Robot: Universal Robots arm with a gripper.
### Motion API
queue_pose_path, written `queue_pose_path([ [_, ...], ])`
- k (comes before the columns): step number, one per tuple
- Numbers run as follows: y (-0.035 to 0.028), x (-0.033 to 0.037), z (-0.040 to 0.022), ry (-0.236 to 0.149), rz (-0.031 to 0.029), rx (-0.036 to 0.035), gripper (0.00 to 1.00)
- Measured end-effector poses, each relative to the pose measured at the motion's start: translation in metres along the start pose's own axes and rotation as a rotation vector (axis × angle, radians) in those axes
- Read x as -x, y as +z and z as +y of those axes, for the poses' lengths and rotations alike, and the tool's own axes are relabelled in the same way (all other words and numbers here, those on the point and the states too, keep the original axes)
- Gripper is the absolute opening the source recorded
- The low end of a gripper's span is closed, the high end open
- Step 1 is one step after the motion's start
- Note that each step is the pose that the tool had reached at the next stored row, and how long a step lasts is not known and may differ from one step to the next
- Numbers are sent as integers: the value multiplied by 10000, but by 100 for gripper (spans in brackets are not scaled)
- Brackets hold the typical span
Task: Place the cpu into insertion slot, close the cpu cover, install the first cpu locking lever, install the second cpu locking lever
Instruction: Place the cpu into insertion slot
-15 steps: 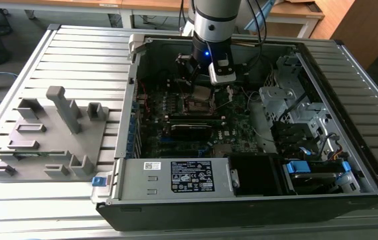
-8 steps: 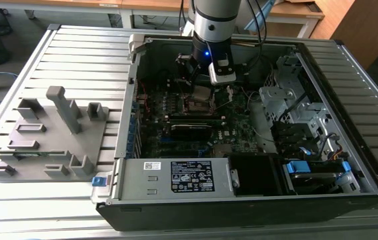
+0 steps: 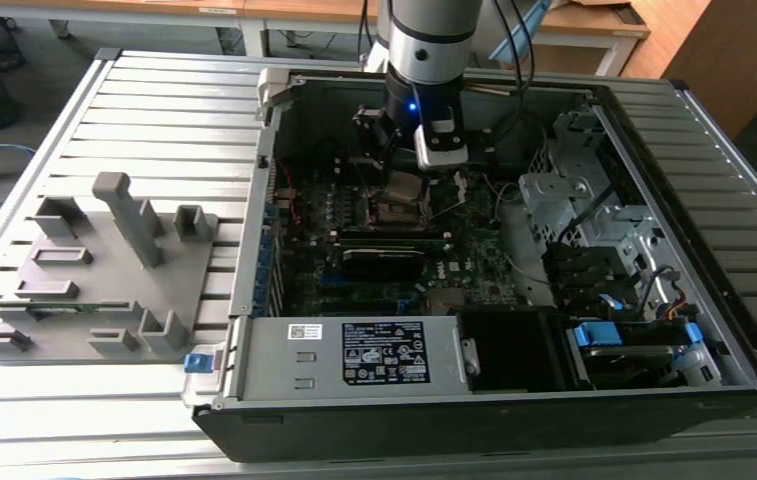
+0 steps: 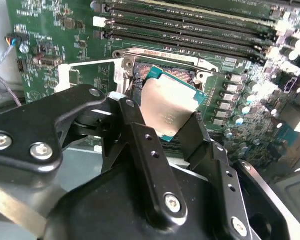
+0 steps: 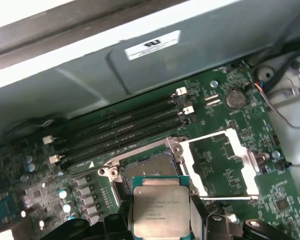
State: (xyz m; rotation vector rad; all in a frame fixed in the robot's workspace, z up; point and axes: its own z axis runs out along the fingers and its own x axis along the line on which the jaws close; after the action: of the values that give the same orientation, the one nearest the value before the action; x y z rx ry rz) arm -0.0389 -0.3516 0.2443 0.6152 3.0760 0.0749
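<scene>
cpu (image 5: 161, 210) is clamped by two opposite edges in the tool (image 5: 161, 221), right over the insertion slot (image 5: 147, 167). Looks not seated, but contact is hard to judge. cpu cover (image 5: 192, 170) is flipped open beside the slot. In the exterior view, the tool is inside the PC case (image 3: 251, 240), at 12 o'clock from the black card module (image 3: 385, 262). Grey fixture tray (image 3: 85, 270) sits on the counter (image 3: 178, 110) at the case's 9 o'clock.
</scene>
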Motion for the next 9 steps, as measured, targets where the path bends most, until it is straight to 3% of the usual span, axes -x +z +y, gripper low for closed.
queue_pose_path([
  [9,6,0,0,1639,-78,9,54],
])
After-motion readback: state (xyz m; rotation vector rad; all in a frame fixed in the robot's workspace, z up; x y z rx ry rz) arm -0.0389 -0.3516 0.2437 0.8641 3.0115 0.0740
